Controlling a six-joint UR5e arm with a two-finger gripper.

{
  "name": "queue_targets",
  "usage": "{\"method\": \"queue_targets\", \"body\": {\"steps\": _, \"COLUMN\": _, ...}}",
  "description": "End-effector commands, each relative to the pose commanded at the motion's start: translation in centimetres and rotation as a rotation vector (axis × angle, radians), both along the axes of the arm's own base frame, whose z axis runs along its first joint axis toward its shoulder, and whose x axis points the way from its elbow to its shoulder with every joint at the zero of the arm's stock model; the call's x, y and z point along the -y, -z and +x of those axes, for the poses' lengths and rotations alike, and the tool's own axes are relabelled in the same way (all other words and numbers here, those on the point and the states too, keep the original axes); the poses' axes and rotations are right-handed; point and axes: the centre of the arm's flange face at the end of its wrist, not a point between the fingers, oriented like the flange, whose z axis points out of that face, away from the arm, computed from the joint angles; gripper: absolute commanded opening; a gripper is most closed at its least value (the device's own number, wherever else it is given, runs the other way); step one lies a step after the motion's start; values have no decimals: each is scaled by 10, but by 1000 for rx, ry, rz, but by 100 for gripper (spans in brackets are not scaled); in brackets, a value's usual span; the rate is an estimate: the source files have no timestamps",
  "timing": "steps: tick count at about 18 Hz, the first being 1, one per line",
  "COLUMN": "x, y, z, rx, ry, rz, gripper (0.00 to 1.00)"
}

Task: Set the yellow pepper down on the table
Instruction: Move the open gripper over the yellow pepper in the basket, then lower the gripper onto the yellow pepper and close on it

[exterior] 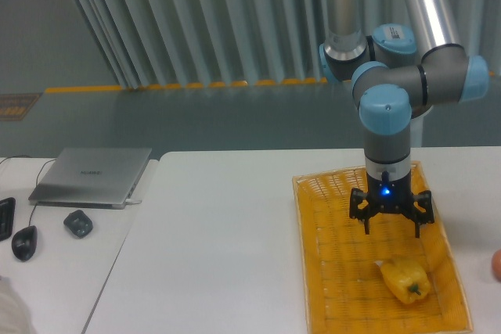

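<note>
Camera view from the front gives me the yellow pepper [405, 279] lying on its side in the near right part of the basket [337, 271], stem stub pointing toward me and to the right. It is the only thing I see in that basket. My gripper [391, 224] hangs over the basket just behind the pepper, fingers spread wide and holding nothing, clear of the fruit.

I judge the pepper light and fairly firm, but its skin is glossy and lumpy, so it may slide or roll under the fingers. I would close across the broad middle of the body, not the stem or the tapered end, and squeeze gently.

Bare white surface [219, 240] lies left of the basket, a fair spot to set it. At the right edge an orange-red fruit [496, 265] barely shows.
</note>
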Motion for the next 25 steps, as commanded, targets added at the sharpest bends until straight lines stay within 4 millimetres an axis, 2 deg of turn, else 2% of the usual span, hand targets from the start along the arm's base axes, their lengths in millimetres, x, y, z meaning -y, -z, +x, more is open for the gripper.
{"method": "queue_targets", "body": {"steps": 10, "x": -12, "y": 15, "z": -7, "rx": -7, "ry": -45, "rz": 0, "gripper": 100}}
{"method": "queue_targets", "body": {"steps": 18, "x": -9, "y": 12, "z": -14, "rx": -33, "ry": -58, "rz": -12, "gripper": 100}}
{"method": "queue_targets", "body": {"steps": 21, "x": -11, "y": 26, "z": -16, "rx": -24, "ry": -60, "rz": -33, "gripper": 100}}
{"method": "queue_targets", "body": {"steps": 25, "x": -13, "y": 30, "z": -19, "rx": -33, "ry": -78, "rz": -45, "gripper": 100}}
